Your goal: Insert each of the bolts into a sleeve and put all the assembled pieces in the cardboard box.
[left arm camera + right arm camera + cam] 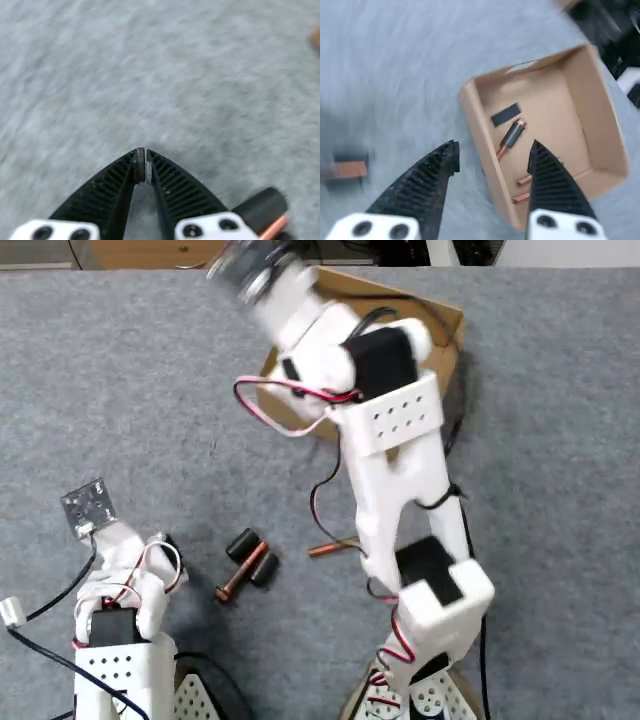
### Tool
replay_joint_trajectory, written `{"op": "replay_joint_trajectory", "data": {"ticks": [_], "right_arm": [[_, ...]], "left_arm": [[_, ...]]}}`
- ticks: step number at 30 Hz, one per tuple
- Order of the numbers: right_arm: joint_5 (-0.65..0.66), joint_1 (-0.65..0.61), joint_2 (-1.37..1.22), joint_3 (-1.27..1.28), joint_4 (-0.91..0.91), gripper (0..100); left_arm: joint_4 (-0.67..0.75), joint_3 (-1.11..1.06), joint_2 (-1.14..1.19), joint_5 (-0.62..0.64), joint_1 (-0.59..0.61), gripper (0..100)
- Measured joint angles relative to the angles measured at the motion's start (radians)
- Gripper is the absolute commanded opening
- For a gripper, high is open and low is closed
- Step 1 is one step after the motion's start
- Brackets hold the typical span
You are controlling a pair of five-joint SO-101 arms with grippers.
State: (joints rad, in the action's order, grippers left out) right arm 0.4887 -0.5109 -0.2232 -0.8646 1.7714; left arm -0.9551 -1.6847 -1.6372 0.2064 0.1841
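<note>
The cardboard box point(443, 328) sits at the back of the table, partly hidden under the right arm. My right gripper point(495, 150) hangs open above the box's point(476, 117) edge; in the high view it point(255, 270) is blurred. Inside the box lie an assembled bolt in a sleeve point(512, 135) and two copper bolts point(524, 180). My left gripper point(141, 165) is shut on nothing, low over the carpet. Beside it lies a black sleeve point(260, 204) with a copper bolt point(274, 227). In the high view, two black sleeves point(245, 543) and a bolt point(233, 583) lie right of the left gripper point(165, 543).
A loose copper bolt point(331, 548) lies on the grey carpet near the right arm's base. A black flat patch point(505, 114) is on the box floor. A copper piece point(350, 170) shows blurred on the carpet away from the box.
</note>
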Motion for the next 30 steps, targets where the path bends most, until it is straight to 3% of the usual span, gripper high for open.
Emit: {"op": "replay_joint_trajectory", "data": {"ticks": [5,12,21,24,30], "right_arm": [[0.342,-0.06,0.091,0.184,0.0,21.3],[0.674,-0.135,0.121,0.345,0.0,21.3],[0.758,-0.315,0.121,0.588,-0.041,21.3],[0.766,-0.331,0.121,0.715,-0.129,21.3],[0.813,-0.331,0.121,0.927,-0.288,21.3]], "left_arm": [[-0.141,0.021,0.0,-0.014,0.129,2],[-0.189,0.028,0.0,-0.206,0.439,2],[-0.189,0.02,0.0,-0.505,0.922,2],[-0.189,0.02,0.0,-0.528,1.0,2],[-0.189,0.02,-0.002,-0.531,1.022,2]]}}
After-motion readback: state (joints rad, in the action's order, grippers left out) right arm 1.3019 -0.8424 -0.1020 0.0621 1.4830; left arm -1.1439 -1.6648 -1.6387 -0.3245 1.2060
